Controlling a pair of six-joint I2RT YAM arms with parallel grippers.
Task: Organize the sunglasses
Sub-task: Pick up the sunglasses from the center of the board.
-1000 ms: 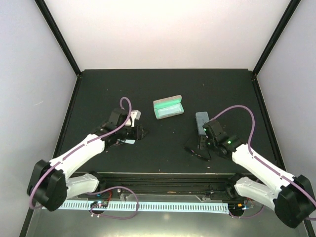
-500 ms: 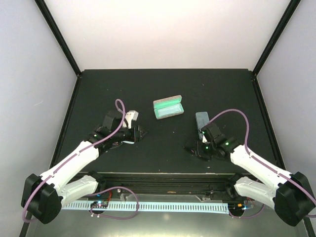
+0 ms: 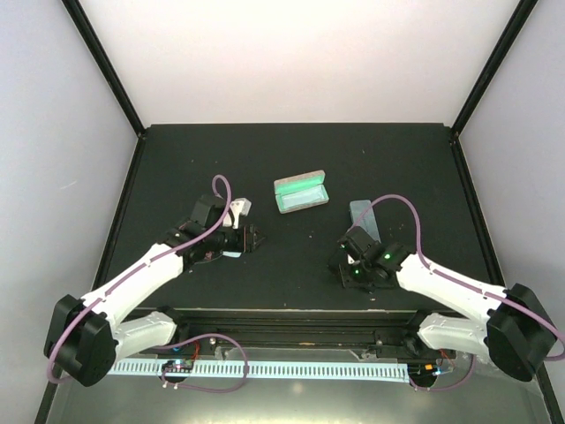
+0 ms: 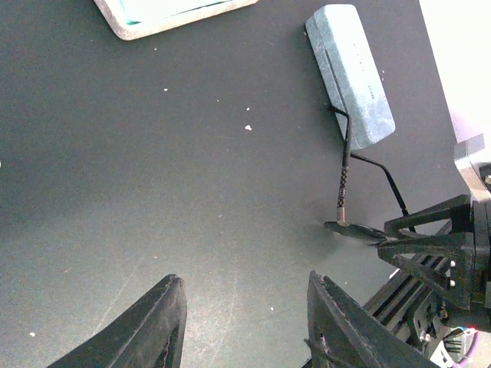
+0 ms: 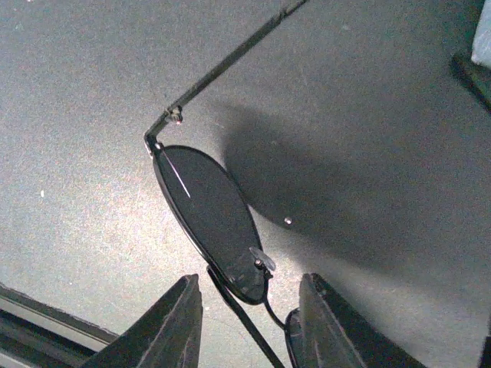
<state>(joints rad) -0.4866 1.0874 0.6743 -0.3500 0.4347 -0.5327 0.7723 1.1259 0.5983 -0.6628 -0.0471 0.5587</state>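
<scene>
The black-framed sunglasses (image 5: 203, 211) lie on the dark table with a temple arm unfolded. In the left wrist view (image 4: 343, 176) they lie just in front of the blue-grey case. My right gripper (image 5: 249, 287) is open and low over them, with the bridge and the inner end of one dark lens between its fingers. In the top view the right gripper (image 3: 342, 265) covers most of them. My left gripper (image 4: 244, 280) is open and empty above bare table, left of centre in the top view (image 3: 250, 237). The reddish-pink pair is partly in view under my left arm.
An open beige-grey case (image 3: 301, 192) with a green lining lies at the middle back. A closed blue-grey case (image 3: 362, 215) lies behind the right gripper and also shows in the left wrist view (image 4: 350, 73). A pale blue patch (image 3: 231, 253) shows under the left arm.
My right arm has come down and shifted a little left over the black sunglasses. My left gripper has stayed near the same spot, open.
</scene>
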